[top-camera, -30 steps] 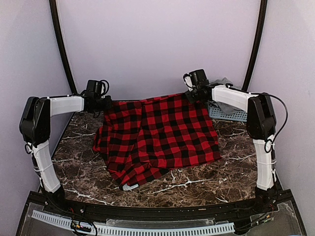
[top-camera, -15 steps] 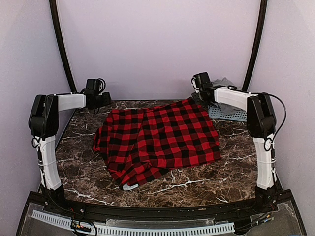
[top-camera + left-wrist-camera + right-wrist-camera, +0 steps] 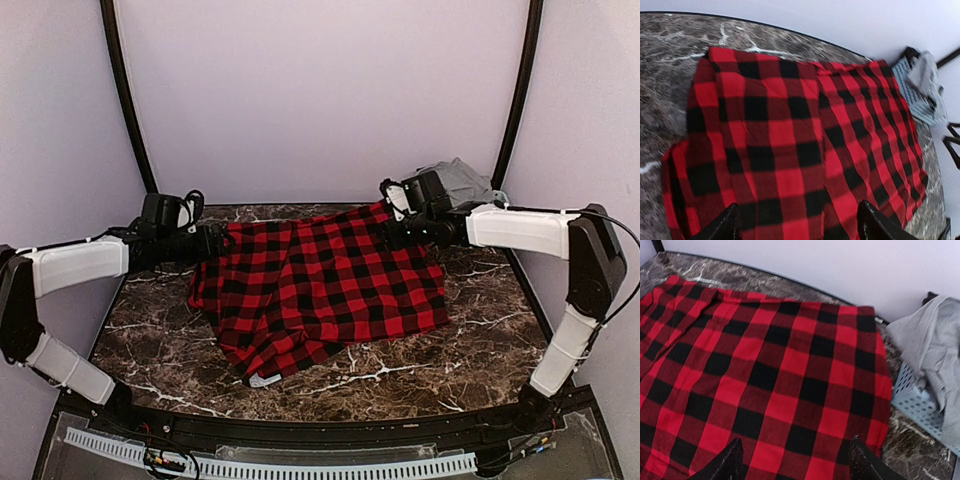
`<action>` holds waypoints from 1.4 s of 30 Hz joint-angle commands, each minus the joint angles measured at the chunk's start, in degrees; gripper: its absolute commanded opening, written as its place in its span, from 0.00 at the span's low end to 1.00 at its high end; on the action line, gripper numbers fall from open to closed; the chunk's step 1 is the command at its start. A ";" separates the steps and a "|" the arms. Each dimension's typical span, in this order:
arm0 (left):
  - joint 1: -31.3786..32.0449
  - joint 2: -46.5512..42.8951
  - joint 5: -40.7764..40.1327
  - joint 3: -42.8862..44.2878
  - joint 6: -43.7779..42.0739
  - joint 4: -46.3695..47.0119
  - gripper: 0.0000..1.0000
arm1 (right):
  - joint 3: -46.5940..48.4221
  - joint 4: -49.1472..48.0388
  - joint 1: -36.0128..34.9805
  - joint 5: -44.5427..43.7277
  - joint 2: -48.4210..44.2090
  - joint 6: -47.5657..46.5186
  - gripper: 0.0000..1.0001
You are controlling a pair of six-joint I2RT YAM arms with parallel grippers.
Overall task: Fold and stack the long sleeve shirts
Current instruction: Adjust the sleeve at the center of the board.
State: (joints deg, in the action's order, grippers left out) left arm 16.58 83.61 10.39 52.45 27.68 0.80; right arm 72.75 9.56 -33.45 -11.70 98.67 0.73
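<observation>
The red shirt [image 3: 320,285] lies spread on the desk [image 3: 400,375], bumpy along its near edge. The left pincer [image 3: 797,225], over its far left corner, and the right pincer [image 3: 795,460], over its far right corner, are wide and empty. I think it needs smoothing flat before folding. A basket [image 3: 917,405] crowds that right corner, but there is room at the shirt's near side.

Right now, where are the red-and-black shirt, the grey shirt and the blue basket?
red-and-black shirt [image 3: 330,280]: top external view, middle of the spread cloth.
grey shirt [image 3: 932,340]: right wrist view, its crumpled middle.
blue basket [image 3: 914,405]: right wrist view, its slatted side wall.
</observation>
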 commanded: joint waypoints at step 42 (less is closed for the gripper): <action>15.41 -14.57 1.58 -31.12 11.71 0.36 0.18 | -15.40 -3.02 -4.76 5.02 -4.68 6.83 0.68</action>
State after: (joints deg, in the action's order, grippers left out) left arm 31.73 69.36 11.09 21.98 39.53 0.36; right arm 58.04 8.56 -37.74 -6.04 94.56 6.98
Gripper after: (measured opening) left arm 0.201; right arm 0.683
